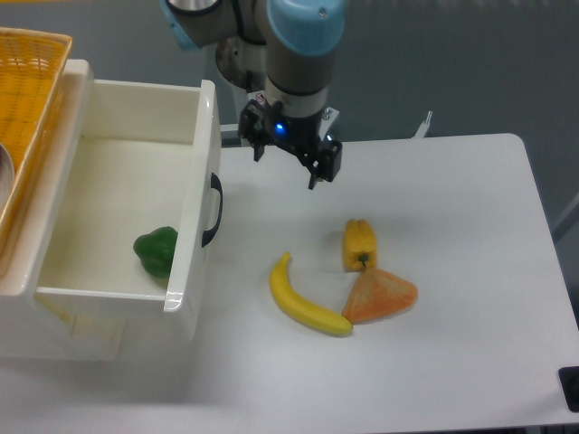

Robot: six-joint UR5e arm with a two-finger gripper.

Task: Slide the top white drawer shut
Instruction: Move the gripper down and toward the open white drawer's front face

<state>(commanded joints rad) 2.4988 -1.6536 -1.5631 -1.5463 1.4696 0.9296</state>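
The top white drawer (192, 208) is pulled out to the right of the small white cabinet, its front panel carrying a black curved handle (213, 210). A green pepper (157, 250) lies inside it near the front. My gripper (285, 170) hangs above the table to the right of the drawer front, near its far end, apart from it. Its two black fingers are spread, with nothing between them.
A yellow wicker basket (27, 99) rests on the cabinet top at the left. On the table lie a banana (306, 303), a yellow pepper (359, 244) and an orange wedge-shaped item (380, 297), right of the drawer. The table's right edge runs near x 600.
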